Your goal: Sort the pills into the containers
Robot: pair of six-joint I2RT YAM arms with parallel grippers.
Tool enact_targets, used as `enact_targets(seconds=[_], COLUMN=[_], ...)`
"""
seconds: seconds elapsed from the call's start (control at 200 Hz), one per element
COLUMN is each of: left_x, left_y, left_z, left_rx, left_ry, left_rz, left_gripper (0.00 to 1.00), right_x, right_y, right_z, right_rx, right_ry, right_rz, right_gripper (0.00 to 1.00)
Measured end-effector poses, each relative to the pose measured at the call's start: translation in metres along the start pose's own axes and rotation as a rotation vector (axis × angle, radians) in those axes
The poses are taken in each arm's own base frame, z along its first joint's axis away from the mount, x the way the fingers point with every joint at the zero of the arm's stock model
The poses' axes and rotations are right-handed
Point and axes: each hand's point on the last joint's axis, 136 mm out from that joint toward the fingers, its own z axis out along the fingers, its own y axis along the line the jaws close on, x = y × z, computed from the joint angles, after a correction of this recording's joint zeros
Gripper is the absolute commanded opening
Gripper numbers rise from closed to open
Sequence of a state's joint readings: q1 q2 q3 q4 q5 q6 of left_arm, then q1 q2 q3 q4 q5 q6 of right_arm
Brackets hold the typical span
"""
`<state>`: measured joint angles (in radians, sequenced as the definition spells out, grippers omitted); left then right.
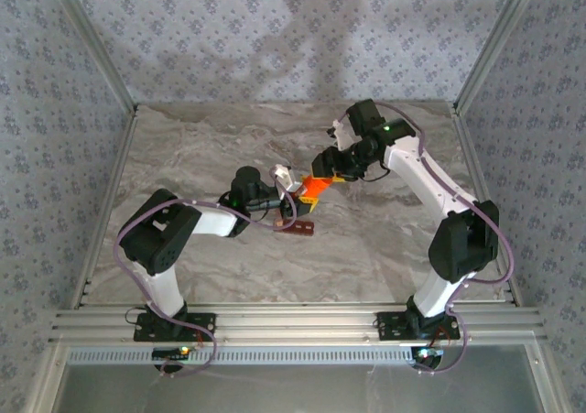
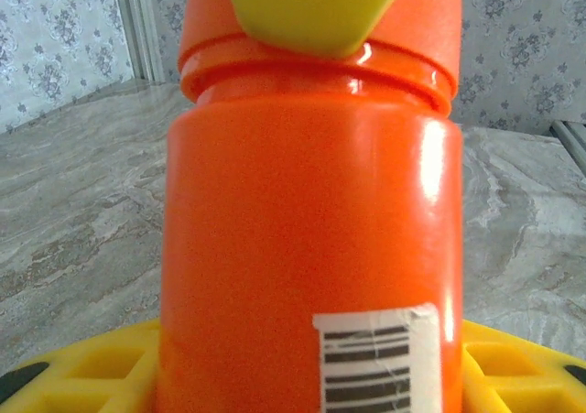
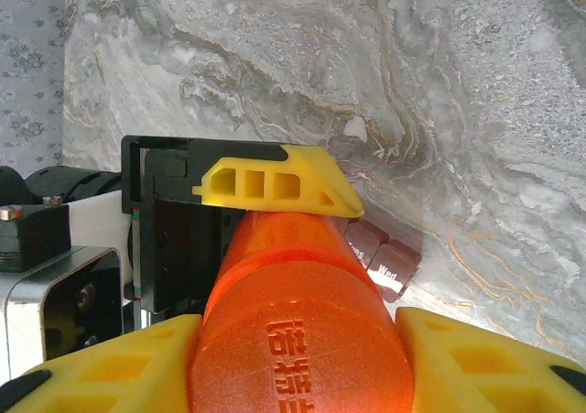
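My left claw is shut tight on the body of the one orange bottle. A yellow finger presses on each side, level with the barcode label. My right claw is opening round the same bottle's cap, so only the left claw holds the bottle. The bottle's long axis runs from claw to claw, cap end toward the right one.

Just beside the bottle, on its near side, one dark red strip of containers lies flat on the worktop. Its long axis runs left to right. From my right wrist I see two of its lids, one lettered "Wed". The bottle hides the rest, but strip and bottle do not touch.
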<state>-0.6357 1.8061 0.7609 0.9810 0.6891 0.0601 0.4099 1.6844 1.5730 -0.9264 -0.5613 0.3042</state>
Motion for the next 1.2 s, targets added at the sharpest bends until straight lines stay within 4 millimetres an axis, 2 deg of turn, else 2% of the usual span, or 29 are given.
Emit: enact_targets(seconds=[0.285, 0.455, 0.635, 0.74, 0.835, 1.074, 1.199], left_x=[-0.021, -0.03, -0.031, -0.036, -0.042, -0.063, -0.074], left_y=[-0.002, -0.003, -0.003, -0.003, -0.002, 0.004, 0.008], left_z=[0.003, 0.002, 0.002, 0.001, 0.001, -0.003, -0.004], left_rx=[-0.001, -0.002, -0.001, -0.004, -0.008, -0.005, 0.004], left_ry=[-0.057, -0.082, -0.089, -0.108, -0.128, -0.207, -0.24], left_rz=[0.049, 0.068, 0.064, 0.06, 0.049, -0.022, -0.059], left_gripper=[0.0, 0.0, 0.0, 0.0, 0.0, 0.0, 0.0], right_x=[-0.007, -0.02, -0.04, -0.055, -0.061, -0.055, -0.047], right_y=[0.008, 0.015, 0.009, 0.005, 0.002, 0.014, 0.018], right_z=[-0.006, -0.018, -0.03, -0.04, -0.055, -0.096, -0.107], right_rx=[-0.028, -0.046, -0.061, -0.086, -0.11, -0.104, -0.079], right_ry=[-0.016, -0.062, -0.132, -0.204, -0.28, -0.442, -0.485], right_rz=[0.042, 0.042, 0.057, 0.064, 0.057, -0.092, -0.189], right_gripper=[0.72, 0.81, 0.89, 0.89, 0.86, 0.84, 0.86])
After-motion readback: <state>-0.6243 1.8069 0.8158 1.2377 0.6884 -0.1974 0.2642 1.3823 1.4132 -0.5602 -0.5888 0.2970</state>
